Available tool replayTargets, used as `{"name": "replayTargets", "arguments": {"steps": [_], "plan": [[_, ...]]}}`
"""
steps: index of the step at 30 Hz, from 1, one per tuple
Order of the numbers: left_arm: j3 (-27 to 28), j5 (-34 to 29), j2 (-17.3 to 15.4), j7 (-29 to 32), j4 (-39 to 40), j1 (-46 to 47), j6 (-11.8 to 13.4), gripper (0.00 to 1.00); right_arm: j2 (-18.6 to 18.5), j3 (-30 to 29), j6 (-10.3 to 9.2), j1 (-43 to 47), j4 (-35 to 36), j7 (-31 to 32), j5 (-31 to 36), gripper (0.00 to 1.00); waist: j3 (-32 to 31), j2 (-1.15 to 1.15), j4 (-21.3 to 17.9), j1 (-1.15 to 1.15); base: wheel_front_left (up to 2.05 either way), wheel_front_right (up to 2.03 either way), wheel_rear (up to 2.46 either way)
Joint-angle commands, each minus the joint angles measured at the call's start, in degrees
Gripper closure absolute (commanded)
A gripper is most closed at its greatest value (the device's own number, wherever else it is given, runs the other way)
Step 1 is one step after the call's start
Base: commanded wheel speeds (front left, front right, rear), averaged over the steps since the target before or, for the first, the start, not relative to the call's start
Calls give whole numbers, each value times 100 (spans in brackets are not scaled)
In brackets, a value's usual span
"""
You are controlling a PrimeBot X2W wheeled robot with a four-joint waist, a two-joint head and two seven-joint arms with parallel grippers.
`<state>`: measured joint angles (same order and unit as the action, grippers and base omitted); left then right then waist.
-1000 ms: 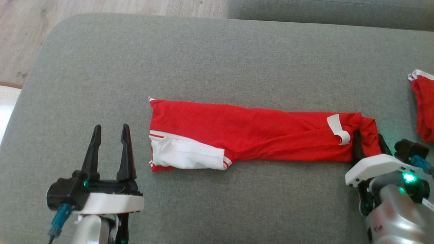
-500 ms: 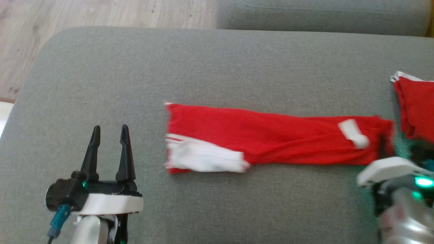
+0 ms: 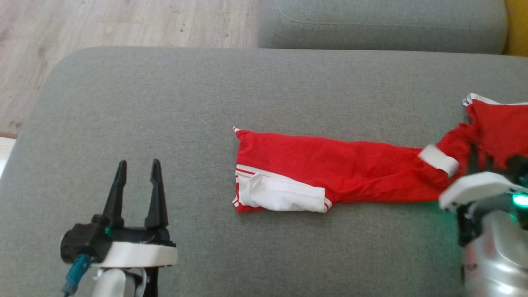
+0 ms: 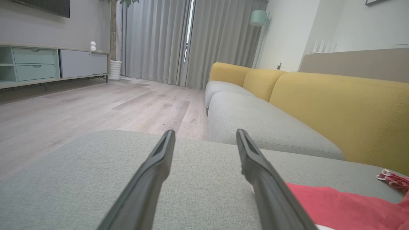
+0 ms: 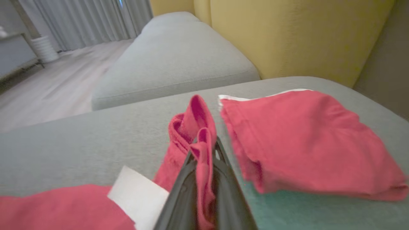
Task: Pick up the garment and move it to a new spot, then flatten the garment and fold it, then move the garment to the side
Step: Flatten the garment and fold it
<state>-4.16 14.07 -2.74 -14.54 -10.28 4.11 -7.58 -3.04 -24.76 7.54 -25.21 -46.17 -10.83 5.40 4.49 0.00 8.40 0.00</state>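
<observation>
**Right hand clamps the garment's end and drags it rightward**

On the left, the left hand (image 3: 138, 163) hovers over bare grey cushion (image 3: 206, 90), fingers apart and holding nothing, as it did a second ago. The red garment (image 3: 330, 173) lies in a long folded strip across the middle of the cushion, its white panel (image 3: 280, 196) at the left end. It now lies nearer the right than it did a second ago, by more than the camera's own shift explains. At its right end, the right hand (image 5: 204, 148), open around the cloth a second ago, has closed tight on a pinch of red fabric beside the white label (image 3: 439, 160) and raised that end. It is still clear of a second red piece (image 3: 499, 132) at the far right. This looks like the folding step, lifting the right end to fold it over onto the rest of the strip.

The cushion is flat, woven and grippy. Around it are pale wooden floor (image 3: 123, 20), a yellow sofa back (image 4: 335, 111) and grey curtains (image 4: 159, 41).
</observation>
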Motion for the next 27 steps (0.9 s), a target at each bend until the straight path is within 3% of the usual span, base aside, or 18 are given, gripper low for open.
{"name": "replayTargets", "arguments": {"steps": [1,14,20,27], "plan": [[90,0,-14,-46,146,119,9,0,11,487,-5,-290,123,40,-460,100,-64,0,65,0,0,0,0],[-93,-65,-14,-46,66,-42,9,0,15,3751,-5,-206,797,565,-3567,100,-406,0,585,0,0,0,0],[-163,-74,-14,-46,21,-80,9,0,15,4781,-5,-204,716,415,-4620,100,-436,0,931,0,0,0,0],[-260,-48,-14,-46,-19,-70,9,0,16,5691,-5,-402,85,-41,-5616,100,-346,0,1297,0,0,0,0]]}}
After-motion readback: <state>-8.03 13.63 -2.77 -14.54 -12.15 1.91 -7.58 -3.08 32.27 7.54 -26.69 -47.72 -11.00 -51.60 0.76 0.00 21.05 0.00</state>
